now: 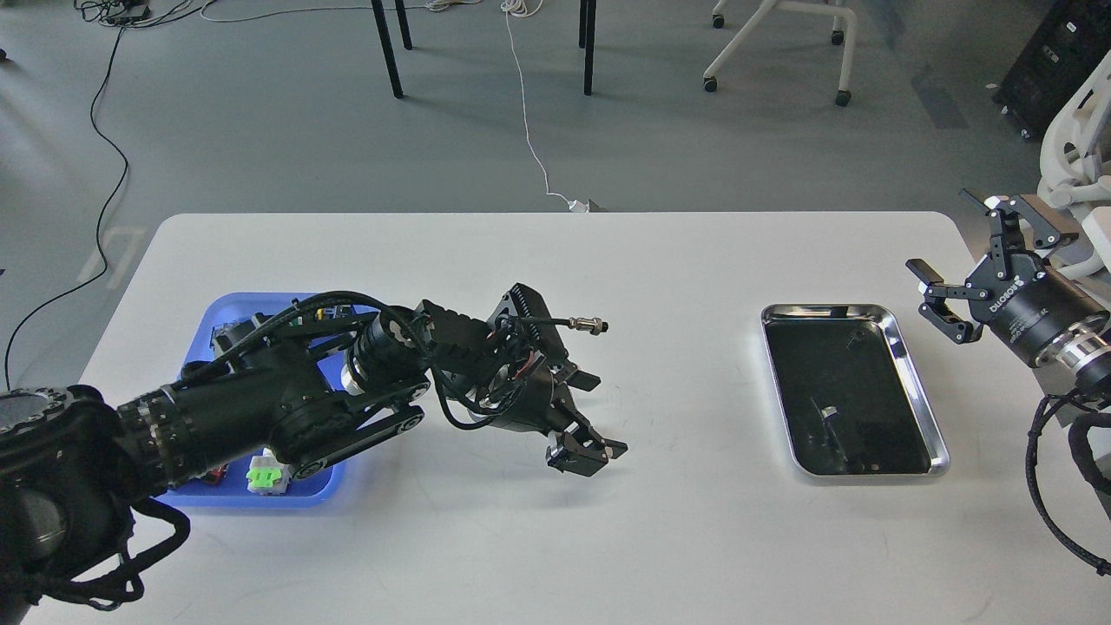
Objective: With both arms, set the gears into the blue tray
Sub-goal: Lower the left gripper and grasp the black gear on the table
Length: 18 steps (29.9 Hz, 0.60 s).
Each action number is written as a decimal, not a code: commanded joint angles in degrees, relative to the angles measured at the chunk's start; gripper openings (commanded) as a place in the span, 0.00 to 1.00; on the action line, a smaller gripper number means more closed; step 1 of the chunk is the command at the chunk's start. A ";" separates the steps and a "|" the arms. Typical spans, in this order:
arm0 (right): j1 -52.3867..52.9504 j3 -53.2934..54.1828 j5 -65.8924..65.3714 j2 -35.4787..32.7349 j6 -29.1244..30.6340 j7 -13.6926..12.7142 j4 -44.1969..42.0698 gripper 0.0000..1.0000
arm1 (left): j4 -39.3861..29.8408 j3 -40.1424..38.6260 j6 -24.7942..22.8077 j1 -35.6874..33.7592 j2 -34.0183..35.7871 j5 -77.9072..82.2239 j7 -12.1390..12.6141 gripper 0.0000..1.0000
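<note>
The blue tray (211,314) lies at the table's left, mostly covered by my left arm. My left arm reaches right from over it to the table's middle. My left gripper (594,418) is tilted down close to the tabletop, its fingers spread open. No gear shows on the table; the spot under and between these fingers is hidden by the gripper. My right gripper (946,234) hangs open and empty in the air near the table's right edge, beyond the steel tray.
A shiny steel tray (922,382) with a dark mirror-like bottom lies at the right; a small dark speck (855,340) shows near its far end. A green and white switch (265,476) sits in the blue tray's near corner. Chairs and cables are on the floor beyond.
</note>
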 commanded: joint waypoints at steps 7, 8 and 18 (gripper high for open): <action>-0.08 -0.09 -0.03 -0.02 0.00 -0.01 -0.01 0.97 | 2.07 1.50 0.34 0.42 -0.31 -0.01 0.01 0.72; -0.08 -0.09 -0.03 0.07 0.00 -0.01 -0.01 0.98 | 2.33 1.85 0.34 0.60 -0.31 -0.01 0.01 0.67; -0.08 -0.01 -0.03 -0.02 0.00 -0.01 -0.09 0.98 | 3.83 2.11 1.39 0.86 -0.49 -0.01 0.01 0.65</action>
